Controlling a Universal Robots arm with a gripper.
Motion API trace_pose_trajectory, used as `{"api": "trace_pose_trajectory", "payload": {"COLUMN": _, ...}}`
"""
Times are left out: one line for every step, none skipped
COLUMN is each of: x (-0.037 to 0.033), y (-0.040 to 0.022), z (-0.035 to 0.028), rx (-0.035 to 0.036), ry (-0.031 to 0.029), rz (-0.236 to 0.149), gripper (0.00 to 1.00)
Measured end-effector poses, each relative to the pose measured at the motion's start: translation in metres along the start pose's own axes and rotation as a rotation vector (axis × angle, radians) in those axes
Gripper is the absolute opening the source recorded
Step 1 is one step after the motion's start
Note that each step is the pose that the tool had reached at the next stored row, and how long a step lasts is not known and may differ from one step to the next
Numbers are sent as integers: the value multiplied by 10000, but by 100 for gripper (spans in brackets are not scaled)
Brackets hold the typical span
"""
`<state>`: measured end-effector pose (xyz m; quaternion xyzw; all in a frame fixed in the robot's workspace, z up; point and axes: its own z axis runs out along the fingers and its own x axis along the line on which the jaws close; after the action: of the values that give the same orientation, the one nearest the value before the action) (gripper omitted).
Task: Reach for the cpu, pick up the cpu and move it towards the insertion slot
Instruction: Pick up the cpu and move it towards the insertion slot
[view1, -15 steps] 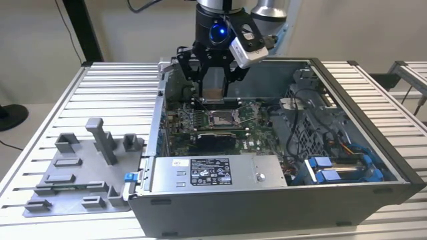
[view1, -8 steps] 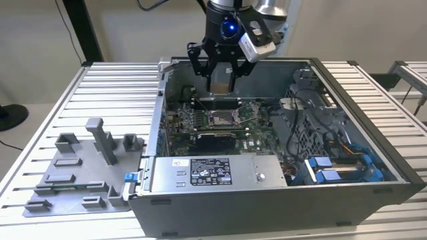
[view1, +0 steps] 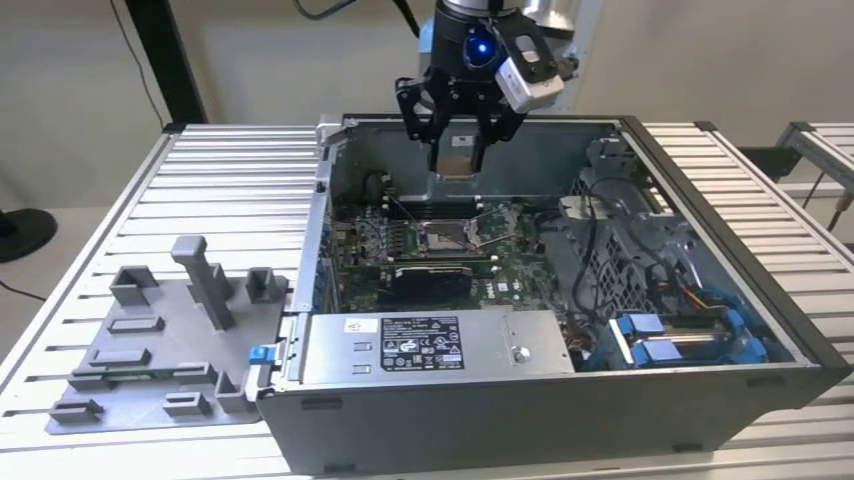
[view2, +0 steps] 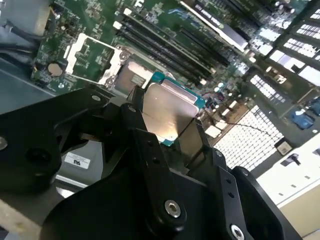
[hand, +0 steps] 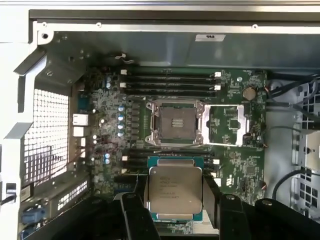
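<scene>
The black two-fingered gripper (view1: 457, 150) hangs above the open grey metal computer case (view1: 561, 420), and its fingers are clamped on the cpu (hand: 175, 189), a small flat square chip with a silvery metal top and a teal-green edge. In the first wrist view the chip sits flat between the two black fingers (hand: 134, 210), one pressing each side edge. The second wrist view catches the same grip from behind the black linkage, the cpu (view2: 167, 114) lifted clear of the green circuit board (view2: 165, 30).

Now the insertion slot (hand: 175, 123): a square socket with a shiny silver frame and a dark centre, uncovered, its hinged metal plate (hand: 227, 125) folded flat just beside it. The chip is near the slot but not over it, with a strip of board and long black memory slots (hand: 170, 80) on the slot's far side.

In the exterior view, the slot (view1: 447, 236) lies on the case floor almost straight beneath the gripper. Outside the case, on the ribbed aluminium table (view1: 227, 160), sits a grey plastic fixture plate with upright blocks (view1: 174, 340).
</scene>
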<state>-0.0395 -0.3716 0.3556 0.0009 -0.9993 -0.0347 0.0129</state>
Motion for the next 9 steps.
{"api": "trace_pose_trajectory", "payload": {"x": -27, "y": 37, "z": 9, "rx": 0, "ry": 0, "rz": 0, "gripper": 0}}
{"api": "trace_pose_trajectory", "payload": {"x": -53, "y": 70, "z": 17, "rx": 0, "ry": 0, "rz": 0, "gripper": 0}}
{"api": "trace_pose_trajectory", "payload": {"x": -77, "y": 103, "z": 25, "rx": 0, "ry": 0, "rz": 1, "gripper": 0}}
{"api": "trace_pose_trajectory", "payload": {"x": -103, "y": 138, "z": 33, "rx": 1, "ry": 0, "rz": 0, "gripper": 0}}
{"api": "trace_pose_trajectory", "payload": {"x": -129, "y": 171, "z": 41, "rx": -1, "ry": 0, "rz": 0, "gripper": 0}}
{"api": "trace_pose_trajectory", "payload": {"x": -153, "y": 205, "z": 49, "rx": 0, "ry": 0, "rz": 0, "gripper": 0}}
{"api": "trace_pose_trajectory", "payload": {"x": -178, "y": 238, "z": 57, "rx": 0, "ry": 0, "rz": 0, "gripper": 0}}
{"api": "trace_pose_trajectory", "payload": {"x": -201, "y": 271, "z": 63, "rx": 0, "ry": 0, "rz": 0, "gripper": 0}}
{"api": "trace_pose_trajectory", "payload": {"x": -214, "y": 309, "z": 69, "rx": 0, "ry": 0, "rz": 2, "gripper": 0}}
